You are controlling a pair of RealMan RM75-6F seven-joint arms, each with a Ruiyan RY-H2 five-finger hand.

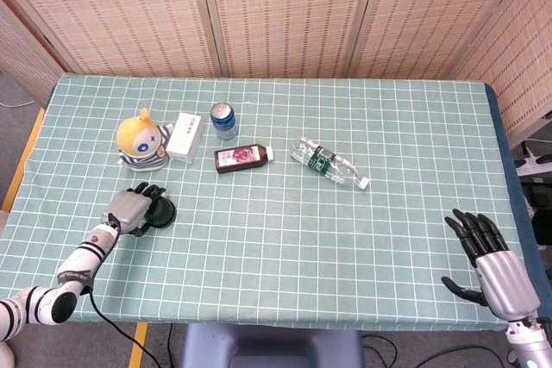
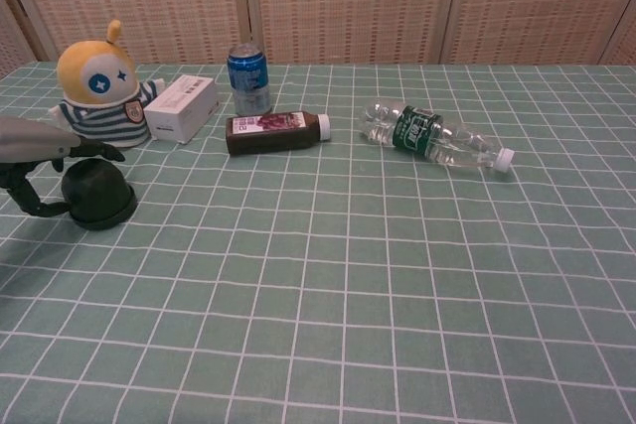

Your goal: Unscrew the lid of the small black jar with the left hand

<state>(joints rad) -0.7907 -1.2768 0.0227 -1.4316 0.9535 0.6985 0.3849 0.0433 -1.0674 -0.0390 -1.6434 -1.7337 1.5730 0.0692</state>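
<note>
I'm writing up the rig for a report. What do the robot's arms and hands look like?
Left arm: white segments with black joint bands and a black cable trailing beside it. Left hand: grey back, black fingers. Right hand: silver-grey back, black fingers. No legible markings visible.

A green white-gridded cloth covers the counter. At ten o'clock: yellow striped plush toy, white box, blue can, dark juice bottle, small black jar. Centre: clear plastic bottle.
</note>
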